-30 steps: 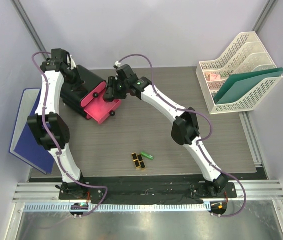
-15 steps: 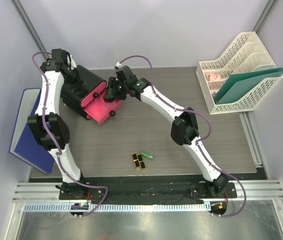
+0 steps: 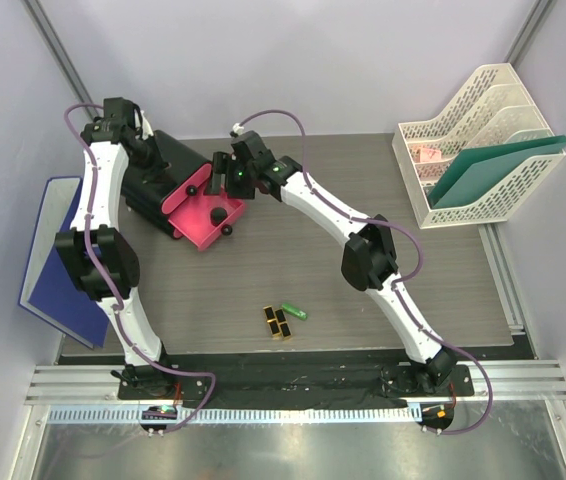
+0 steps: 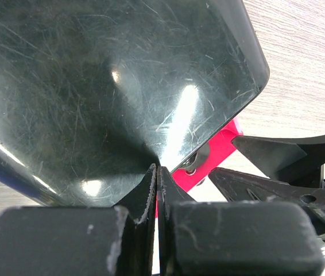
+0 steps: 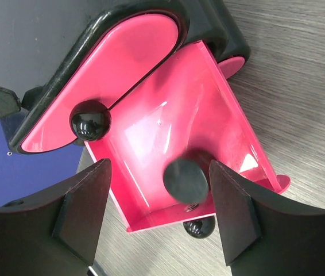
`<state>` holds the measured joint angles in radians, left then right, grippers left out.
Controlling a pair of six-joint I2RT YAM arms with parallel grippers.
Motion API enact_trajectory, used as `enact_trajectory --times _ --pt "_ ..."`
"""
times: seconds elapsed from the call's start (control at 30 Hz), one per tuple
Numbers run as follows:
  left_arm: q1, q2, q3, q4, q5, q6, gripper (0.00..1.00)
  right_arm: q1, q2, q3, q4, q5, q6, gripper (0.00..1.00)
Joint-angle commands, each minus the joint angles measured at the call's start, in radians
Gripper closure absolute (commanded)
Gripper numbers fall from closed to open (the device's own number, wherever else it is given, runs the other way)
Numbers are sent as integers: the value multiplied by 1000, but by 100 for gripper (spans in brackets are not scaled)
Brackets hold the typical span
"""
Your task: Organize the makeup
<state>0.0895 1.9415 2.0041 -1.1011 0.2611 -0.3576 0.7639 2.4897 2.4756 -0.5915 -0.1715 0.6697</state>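
Makeup lay near the front edge of the table, between the arm bases. The left arm reached far back, with the left gripper pressed together at the black box. The right arm bent over the open pink drawer, the right gripper spread wide above a black round compact. Black-and-gold lipsticks pointed front-to-back, and the green tube lay crosswise.

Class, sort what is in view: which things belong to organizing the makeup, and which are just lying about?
Job: lipsticks, green tube, black compact, drawer box.
Lying about: file rack, green folder, blue board.
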Motion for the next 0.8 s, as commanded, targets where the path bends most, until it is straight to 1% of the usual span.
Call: enact_trajectory --times 0.0,0.07,0.17,0.2,0.27,0.33,0.37,0.43,0.47,0.5,0.53,0.57,0.6,0.63,0.67,0.73,0.77 --pt "-4 22 -7 -88 -51 32 100 5 -35 34 48 29 -4 25" --pt "-4 23 -2 -88 -51 32 100 3 -70 20 48 52 -19 25" --pt "-5 28 11 -92 -52 31 100 -3 -138 -55 44 102 -59 25" --pt "-5 28 15 -95 -54 31 100 -12 -199 -114 39 118 -71 25" --pt "-4 28 21 -95 -57 32 100 -24 -265 -215 3 167 -100 24" --pt "-4 28 24 -95 -57 31 100 -55 -357 -288 -68 228 -110 23" --pt "-4 30 27 -97 -57 29 100 -69 -386 -363 -97 256 -110 23" --pt "-4 28 27 -94 -57 28 100 -119 -478 -450 -177 277 -102 23" --pt "-4 30 25 -94 -59 26 100 -139 -512 -559 -197 282 -99 23" --pt "-4 33 25 -94 -57 26 100 -158 -594 -617 -224 299 -96 23" --pt "-4 33 24 -92 -57 25 100 -197 -635 -682 -232 305 -96 23" --pt "-2 33 21 -91 -57 25 100 -218 -684 -808 -238 313 -85 23" --pt "-4 36 21 -91 -56 25 100 -236 -727 -869 -261 323 -81 23" --pt "-4 37 19 -88 -56 25 100 -259 -808 -926 -275 328 -79 23" --pt "-4 39 19 -86 -56 25 100 -296 -840 -1019 -298 339 -68 23" --pt "-5 48 22 -88 -56 25 100 -324 -926 -1096 -384 369 -65 22" --pt "-5 50 22 -91 -56 25 100 -343 -951 -1166 -410 371 -62 22"
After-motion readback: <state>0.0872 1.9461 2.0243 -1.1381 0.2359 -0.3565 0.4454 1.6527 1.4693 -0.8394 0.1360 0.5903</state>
